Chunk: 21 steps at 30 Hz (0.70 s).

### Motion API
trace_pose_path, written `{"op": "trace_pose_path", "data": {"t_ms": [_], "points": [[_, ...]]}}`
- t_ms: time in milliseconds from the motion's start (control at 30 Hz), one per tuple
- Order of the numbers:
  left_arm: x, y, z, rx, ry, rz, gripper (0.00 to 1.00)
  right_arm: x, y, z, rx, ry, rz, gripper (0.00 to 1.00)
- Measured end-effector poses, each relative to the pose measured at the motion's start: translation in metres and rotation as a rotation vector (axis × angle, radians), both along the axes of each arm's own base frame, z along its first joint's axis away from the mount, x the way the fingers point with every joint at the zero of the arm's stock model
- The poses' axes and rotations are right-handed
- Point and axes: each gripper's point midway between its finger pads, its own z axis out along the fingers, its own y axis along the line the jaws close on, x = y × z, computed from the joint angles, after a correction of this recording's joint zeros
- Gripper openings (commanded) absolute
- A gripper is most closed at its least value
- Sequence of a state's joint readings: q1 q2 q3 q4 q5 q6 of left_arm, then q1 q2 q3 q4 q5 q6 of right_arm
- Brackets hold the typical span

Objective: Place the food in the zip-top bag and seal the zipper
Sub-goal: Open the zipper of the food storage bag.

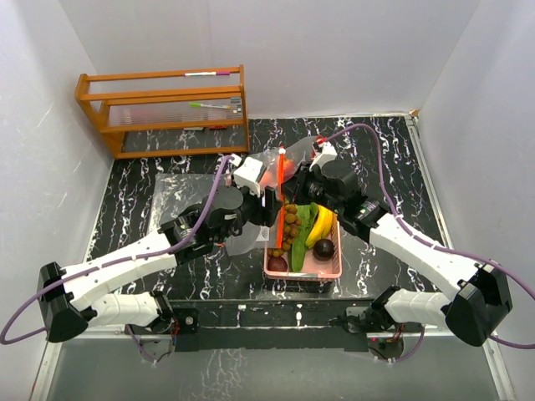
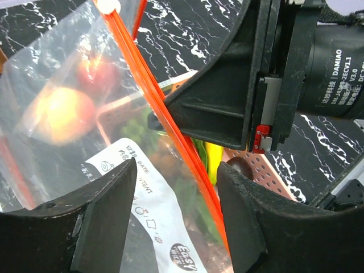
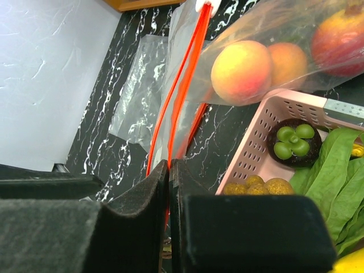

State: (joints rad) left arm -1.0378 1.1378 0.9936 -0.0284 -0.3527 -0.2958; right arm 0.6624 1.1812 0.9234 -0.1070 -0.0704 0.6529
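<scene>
We find the clear plastic zip-top bag [image 3: 227,28] limp; right claw [image 3: 169,187] clamps its orange zipper [image 3: 182,85], left claw [image 2: 176,166] open at nine o'clock.

**Hidden, cropped, blurry**

Right wrist view: zipper [image 3: 183,85] vanishes btwn pinched jaws of right gripper [image 3: 169,170]; red fruit [image 3: 343,34] cut by rt edge; banana [image 3: 351,263] just a corner sliver. Left wrist view: orange fruit [image 2: 63,114] blurred thru film; bag label [image 2: 142,193] print cropped at bottom; pink basket [image 2: 267,173] mostly behind right gripper. Top view: zip-top bag [image 1: 270,161] largely covered by both arms [image 1: 226,213]; items [image 1: 213,106] on wooden rack [image 1: 180,151] too small to ID.
</scene>
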Motion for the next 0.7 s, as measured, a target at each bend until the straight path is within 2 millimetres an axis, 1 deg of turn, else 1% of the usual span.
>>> {"op": "trace_pose_path", "data": {"t_ms": [167, 300, 367, 433, 533, 700], "points": [[0.0, -0.008, -0.005, -0.014, 0.022, -0.012, 0.62, 0.0, 0.003, 0.006, 0.006, -0.01, 0.005, 0.08], [0.003, -0.014, -0.019, 0.006, 0.049, -0.006, 0.62, 0.0, 0.004, 0.008, 0.009, -0.013, 0.008, 0.08], [0.005, -0.015, -0.028, 0.025, 0.063, 0.005, 0.62, 0.0, 0.004, 0.008, 0.008, -0.013, 0.008, 0.08], [0.007, -0.014, -0.032, 0.036, 0.068, 0.019, 0.62, 0.0, 0.005, 0.008, 0.008, -0.014, 0.008, 0.08], [0.01, -0.012, -0.033, 0.037, 0.067, 0.044, 0.61, 0.0, 0.004, 0.007, 0.006, -0.015, 0.005, 0.08], [0.014, -0.008, -0.029, 0.024, 0.054, 0.073, 0.61, 0.0, 0.004, 0.007, 0.002, -0.018, 0.002, 0.08]]}}
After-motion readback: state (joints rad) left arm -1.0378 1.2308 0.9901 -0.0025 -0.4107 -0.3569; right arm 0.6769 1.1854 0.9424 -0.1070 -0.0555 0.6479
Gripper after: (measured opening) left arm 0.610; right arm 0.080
